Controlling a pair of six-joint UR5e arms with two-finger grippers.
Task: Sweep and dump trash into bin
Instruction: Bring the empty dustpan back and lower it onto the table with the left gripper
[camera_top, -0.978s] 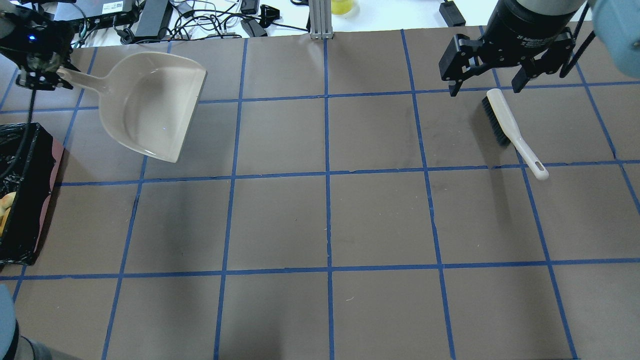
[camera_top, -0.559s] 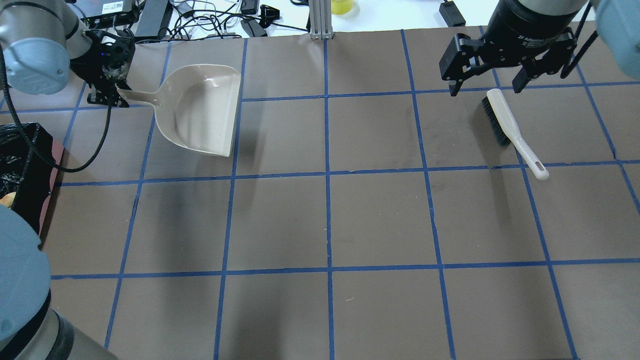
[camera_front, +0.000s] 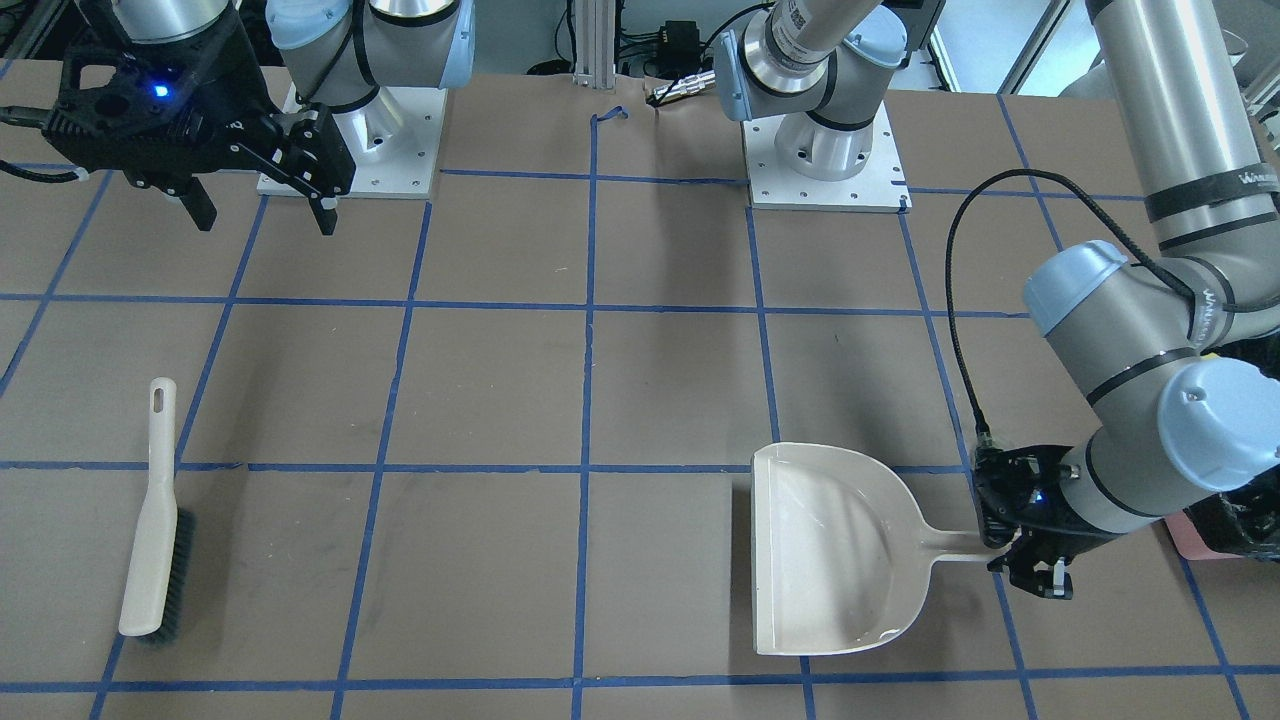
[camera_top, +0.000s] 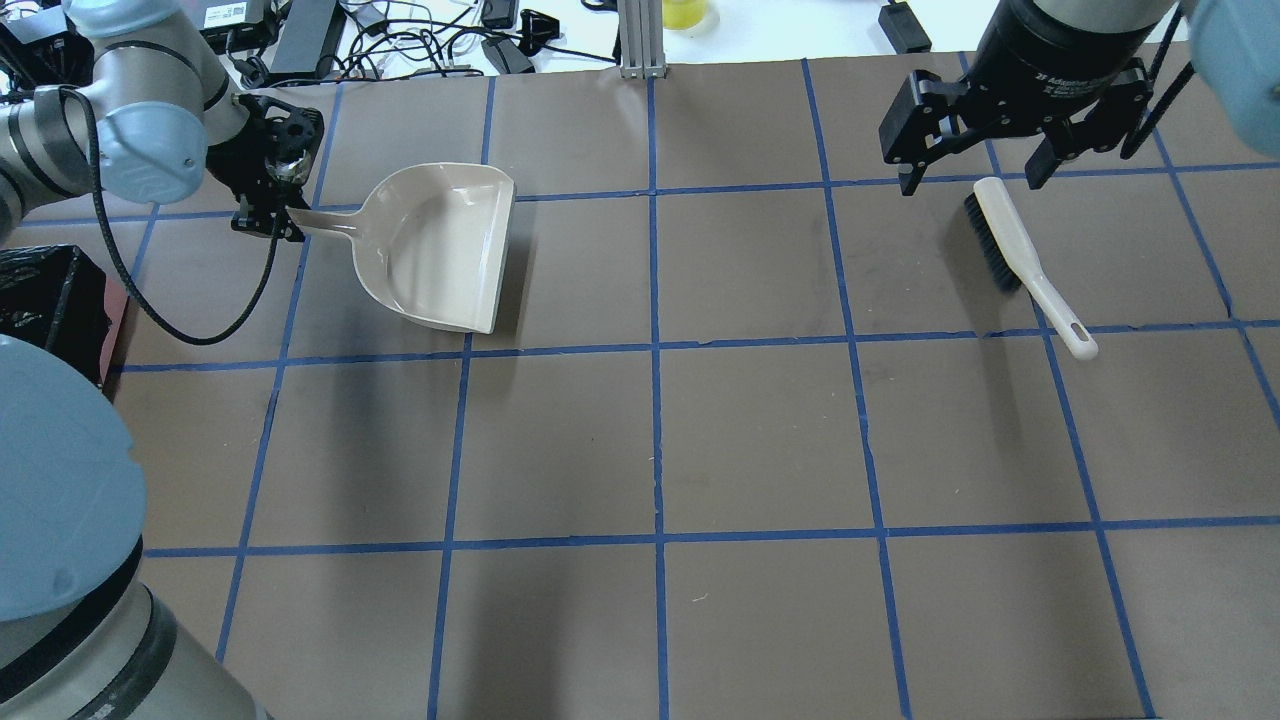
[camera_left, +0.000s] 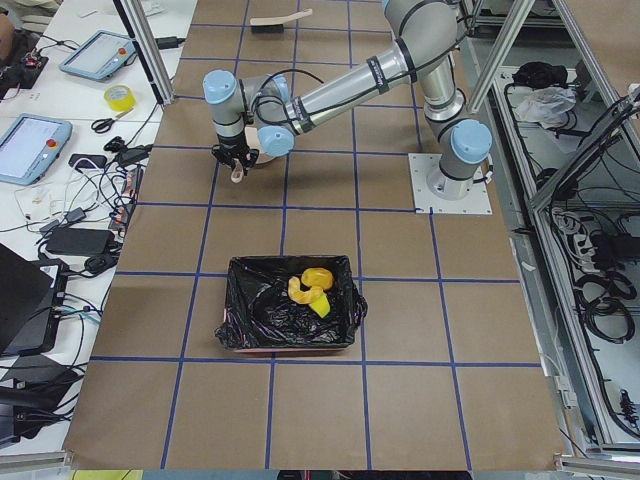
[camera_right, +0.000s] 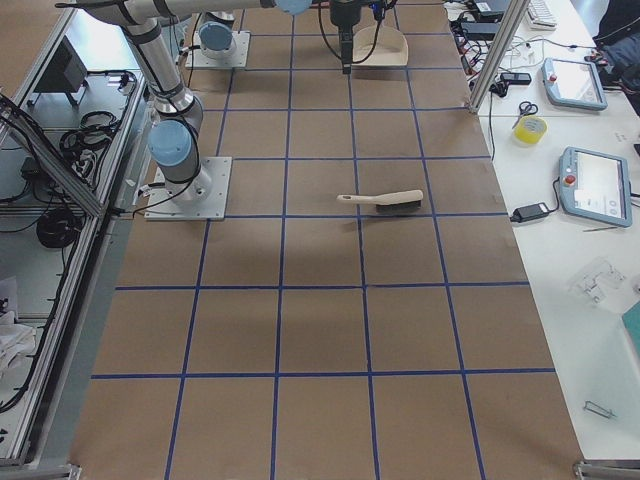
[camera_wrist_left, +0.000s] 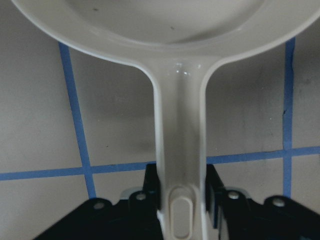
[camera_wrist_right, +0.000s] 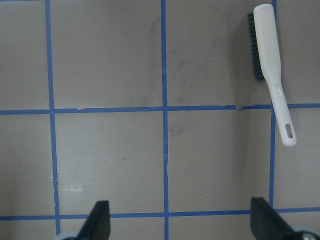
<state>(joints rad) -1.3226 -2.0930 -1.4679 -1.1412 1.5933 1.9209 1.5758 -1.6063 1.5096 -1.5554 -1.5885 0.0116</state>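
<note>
**A:** Overhead view, read left to right. What lies left of the dustpan (camera_top: 440, 245)?

**B:** The bin (camera_top: 55, 300) lies well apart from the dustpan, to its left and nearer the robot. In the left side view the trash (camera_left: 310, 288) lies inside the bin, as yellow and orange pieces on the black liner. Just left of the dustpan, the left gripper (camera_top: 278, 212) is clamped on the end of the dustpan's handle. The wrist view shows one finger pressed to each side of it.

**A:** What differs from a second ago?

**B:** Only the dustpan and the arm carrying it. The dustpan was tilted close beside the bin. It is now further right, away from the bin, and turned level with its mouth facing right. Its bowl is bare. Whether it touches the table (camera_top: 760, 440) or hangs just above it cannot be told.

**A:** And right of the dustpan?

**B:** Nothing there has moved. The brush (camera_top: 1012, 250) lies flat, well apart from the dustpan. The right gripper (camera_front: 265, 222) hovers high above the table, left of the brush, with its jaws spread wide, holding nothing.

**A:** What does this mean for the task?

**B:** Judging from the empty dustpan and the filled bin, sweeping and dumping are complete. The remaining step is probably to set the dustpan down and release it.
</note>
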